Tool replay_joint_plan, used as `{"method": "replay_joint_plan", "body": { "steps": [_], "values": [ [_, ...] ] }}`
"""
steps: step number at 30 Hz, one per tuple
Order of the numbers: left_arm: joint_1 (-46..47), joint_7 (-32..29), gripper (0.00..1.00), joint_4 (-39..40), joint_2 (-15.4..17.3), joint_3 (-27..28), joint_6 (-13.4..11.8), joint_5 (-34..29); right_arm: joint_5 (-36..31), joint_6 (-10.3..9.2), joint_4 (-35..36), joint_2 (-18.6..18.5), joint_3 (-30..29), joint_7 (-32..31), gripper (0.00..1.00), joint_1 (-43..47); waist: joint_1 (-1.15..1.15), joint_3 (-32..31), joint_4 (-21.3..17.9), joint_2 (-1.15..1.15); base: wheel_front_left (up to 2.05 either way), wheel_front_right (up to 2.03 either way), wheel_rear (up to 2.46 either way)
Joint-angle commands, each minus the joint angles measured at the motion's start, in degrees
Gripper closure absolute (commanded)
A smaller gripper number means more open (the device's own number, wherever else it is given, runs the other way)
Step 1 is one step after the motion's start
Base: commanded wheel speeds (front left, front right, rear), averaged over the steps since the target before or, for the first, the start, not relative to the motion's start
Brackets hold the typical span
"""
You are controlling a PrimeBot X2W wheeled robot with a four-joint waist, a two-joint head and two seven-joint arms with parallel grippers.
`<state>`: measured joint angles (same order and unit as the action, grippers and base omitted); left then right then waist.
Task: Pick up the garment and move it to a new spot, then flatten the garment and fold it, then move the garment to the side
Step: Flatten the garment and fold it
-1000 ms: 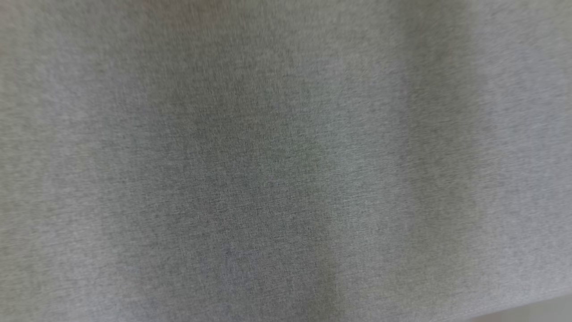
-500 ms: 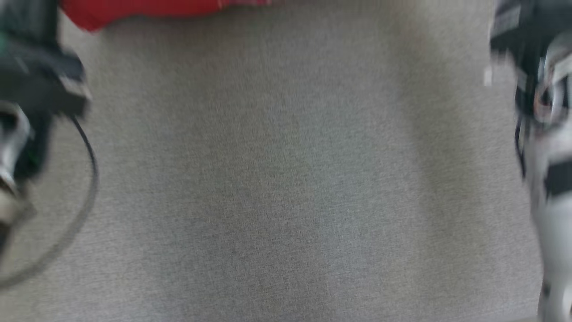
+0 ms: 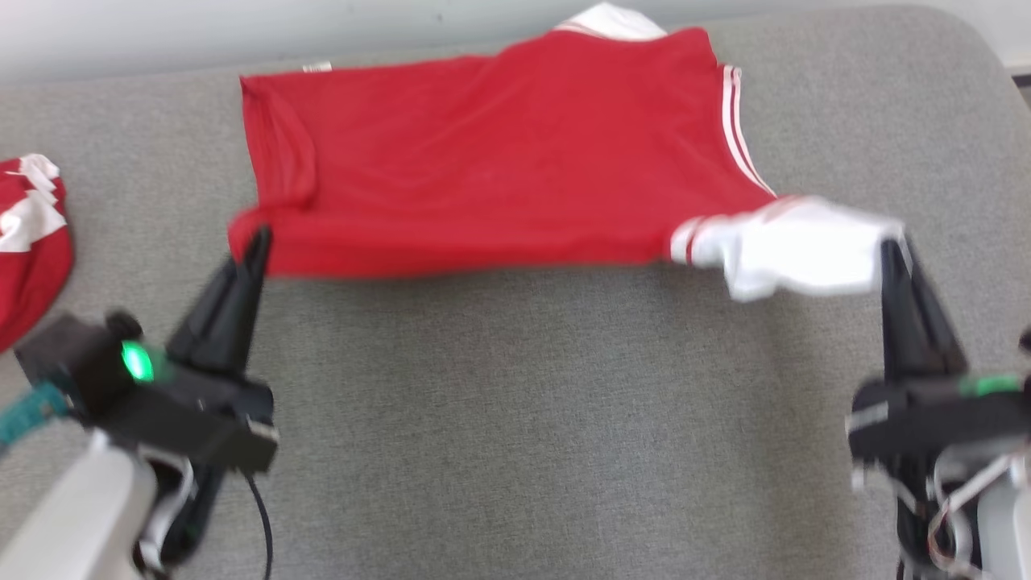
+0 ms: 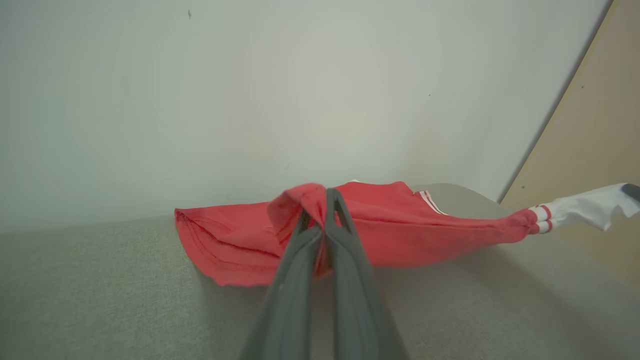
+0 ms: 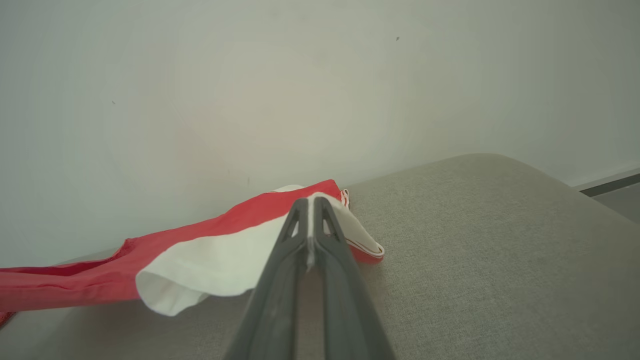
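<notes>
A red garment [image 3: 499, 153] with white sleeves and white stripes is stretched across the far part of the grey surface [image 3: 523, 435]. Its near edge is lifted between my two grippers. My left gripper [image 3: 259, 235] is shut on the garment's red left corner [image 4: 300, 200]. My right gripper [image 3: 890, 246] is shut on the white sleeve [image 3: 793, 250], which shows folded over the fingers [image 5: 312, 205] in the right wrist view. The far edge of the garment rests near the wall.
A second red and white piece of cloth [image 3: 28, 234] lies at the left edge. A pale wall [image 3: 242, 32] runs along the back of the surface. The surface's rounded corner [image 3: 966, 48] lies at the far right.
The head camera has swung up from the bare grey surface, so the garment and both grippers have come into view. Both grippers have moved, and the edge of the garment they hold has moved with them. Which way they moved, and how far the whole garment shifted, cannot be told.
</notes>
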<state>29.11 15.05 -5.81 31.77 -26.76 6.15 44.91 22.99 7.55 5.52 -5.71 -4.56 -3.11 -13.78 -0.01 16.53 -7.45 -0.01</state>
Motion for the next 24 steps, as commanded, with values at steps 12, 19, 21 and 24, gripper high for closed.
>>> {"method": "replay_joint_plan", "body": {
  "steps": [12,19,21,24],
  "values": [
    [-16.50,0.18,1.00,0.36,-5.70,4.39,1.25,-6.52,0.39,-0.14,2.11,2.45,-1.86,-0.75,1.00,16.45,0.01,-3.96,1.06,0.01,0.00,0.00,0.00],
    [-25.49,0.18,1.00,0.73,-9.29,6.40,1.28,-8.96,0.94,-0.14,0.72,2.69,-2.60,-0.63,1.00,23.86,0.01,-6.55,1.49,0.01,0.00,0.00,0.00],
    [-27.71,0.18,1.00,0.43,-10.22,7.49,1.27,-8.92,0.67,-0.14,0.59,2.73,-2.35,-0.80,1.00,25.84,0.01,-7.35,1.51,0.01,0.00,0.00,0.00],
    [-30.58,0.18,1.00,0.40,-11.18,8.69,1.28,-9.74,0.75,-0.14,0.33,2.77,-2.68,-0.82,1.00,28.38,0.01,-8.30,1.68,0.01,0.00,0.00,0.00]
  ]
}}
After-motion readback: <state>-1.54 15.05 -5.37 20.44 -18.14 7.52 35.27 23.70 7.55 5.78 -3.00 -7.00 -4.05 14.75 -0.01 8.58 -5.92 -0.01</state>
